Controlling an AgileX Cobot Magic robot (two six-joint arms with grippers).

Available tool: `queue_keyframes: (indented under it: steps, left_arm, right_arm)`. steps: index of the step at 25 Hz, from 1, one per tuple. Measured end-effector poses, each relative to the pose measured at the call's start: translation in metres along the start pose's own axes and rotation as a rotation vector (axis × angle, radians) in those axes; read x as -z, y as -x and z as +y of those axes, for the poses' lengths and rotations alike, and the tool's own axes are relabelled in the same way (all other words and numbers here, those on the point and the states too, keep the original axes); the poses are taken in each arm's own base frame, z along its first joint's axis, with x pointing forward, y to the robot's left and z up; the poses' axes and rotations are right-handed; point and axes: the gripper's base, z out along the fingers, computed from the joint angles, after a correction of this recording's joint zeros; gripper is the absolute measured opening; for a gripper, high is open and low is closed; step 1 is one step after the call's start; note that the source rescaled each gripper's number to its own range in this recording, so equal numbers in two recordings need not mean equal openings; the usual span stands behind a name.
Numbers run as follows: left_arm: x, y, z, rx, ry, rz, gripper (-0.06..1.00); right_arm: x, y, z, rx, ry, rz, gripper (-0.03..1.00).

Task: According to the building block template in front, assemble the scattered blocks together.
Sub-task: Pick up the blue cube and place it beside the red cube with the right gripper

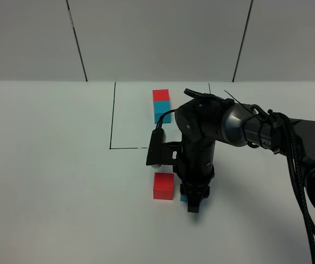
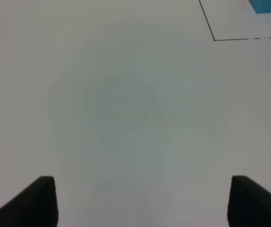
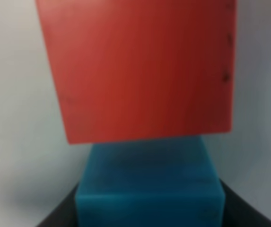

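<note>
Though outside the template (image 1: 161,105) frame (image 1: 112,118), red cube (image 1: 163,186) beside cyan cube (image 3: 149,189).

The red cube (image 1: 163,186) and cyan-blue cube (image 3: 149,189) are plain — the template (image 1: 161,105) red-and-cyan, framed by black lines (image 1: 113,115).

red cube (image 1: 163,186) beside cyan cube (image 3: 149,189), framed red-cyan template (image 1: 161,105) behind
</note>
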Motion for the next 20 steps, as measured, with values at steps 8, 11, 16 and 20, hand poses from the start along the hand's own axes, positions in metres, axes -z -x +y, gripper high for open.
queue_keyframes:
  steps: [8, 11, 16, 20]
  left_arm:
    - [0.0, 0.0, 0.0, 0.0, 0.0, 0.0, 0.62]
    - [0.0, 0.0, 0.0, 0.0, 0.0, 0.0, 0.62]
    - [0.0, 0.0, 0.0, 0.0, 0.0, 0.0, 0.62]
    - [0.0, 0.0, 0.0, 0.0, 0.0, 0.0, 0.62]
  right_arm:
    - [0.0003, 0.0019, 0.0014, 0.005, -0.001, -0.002, 0.0]
    - [0.0005, 0.0023, 0.001, 0.005, -0.002, -0.003, 0.0]
    - [-0.0007, 0.003, 0.0009, 0.003, 0.0, -0.005, 0.0]
    - [-0.0026, 0.0035, 0.0007, 0.002, 0.002, -0.005, 0.0]
